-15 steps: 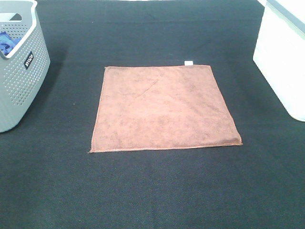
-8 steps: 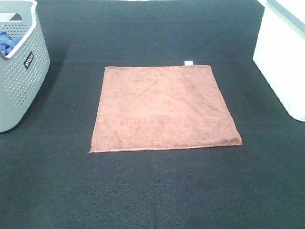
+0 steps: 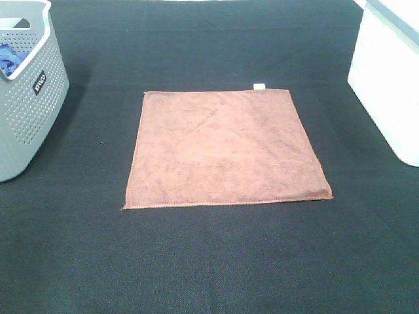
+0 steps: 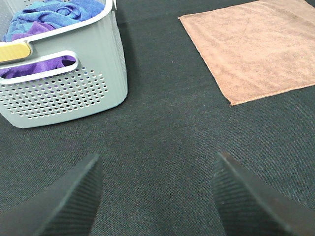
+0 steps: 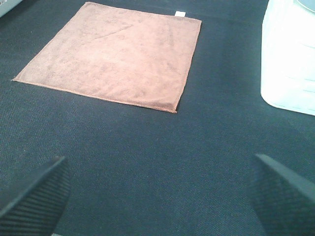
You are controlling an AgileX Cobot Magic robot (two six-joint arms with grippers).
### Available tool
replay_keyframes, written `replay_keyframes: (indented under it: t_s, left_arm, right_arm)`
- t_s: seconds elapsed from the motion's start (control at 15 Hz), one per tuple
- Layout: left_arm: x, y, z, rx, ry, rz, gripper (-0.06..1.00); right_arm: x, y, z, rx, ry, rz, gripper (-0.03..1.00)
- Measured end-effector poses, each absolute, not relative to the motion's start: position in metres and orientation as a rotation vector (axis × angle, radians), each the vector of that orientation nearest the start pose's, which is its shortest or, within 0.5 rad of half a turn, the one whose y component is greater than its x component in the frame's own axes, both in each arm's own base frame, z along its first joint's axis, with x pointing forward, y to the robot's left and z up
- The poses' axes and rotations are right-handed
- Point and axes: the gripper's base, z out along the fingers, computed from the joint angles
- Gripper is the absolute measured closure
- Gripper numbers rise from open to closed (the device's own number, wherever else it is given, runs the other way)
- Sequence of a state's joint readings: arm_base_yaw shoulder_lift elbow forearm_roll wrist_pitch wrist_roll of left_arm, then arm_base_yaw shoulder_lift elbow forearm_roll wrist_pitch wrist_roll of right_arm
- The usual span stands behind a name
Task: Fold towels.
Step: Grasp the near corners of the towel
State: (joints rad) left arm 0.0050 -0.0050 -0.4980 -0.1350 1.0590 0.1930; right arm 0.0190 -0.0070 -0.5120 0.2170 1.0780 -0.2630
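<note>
A reddish-brown square towel [image 3: 226, 148] lies flat and unfolded on the black table, its small white tag [image 3: 259, 86] at the far edge. It also shows in the left wrist view [image 4: 256, 46] and in the right wrist view [image 5: 115, 51]. My left gripper [image 4: 156, 196] is open and empty, held back over bare table between the grey basket and the towel's near left corner. My right gripper [image 5: 160, 194] is open and empty, short of the towel's near right corner. Neither gripper shows in the exterior high view.
A grey perforated basket [image 3: 39, 104] with blue and purple cloths [image 4: 44, 17] stands at the far left. A white bin [image 3: 389, 85] stands at the right edge, also in the right wrist view [image 5: 290, 59]. Black cloth [image 3: 209, 261] covers the table.
</note>
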Motion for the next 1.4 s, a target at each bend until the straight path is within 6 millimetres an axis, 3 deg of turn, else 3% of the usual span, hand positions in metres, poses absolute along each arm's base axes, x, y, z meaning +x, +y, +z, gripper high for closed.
replay_keyframes:
  t_s: [1.4]
  left_arm:
    - [-0.0057,-0.0107,0.2774,0.197,2.023,-0.037,0.32]
  right_arm:
    - [-0.0095,0.0171,0.2807,-0.299,2.003,0.105,0.05]
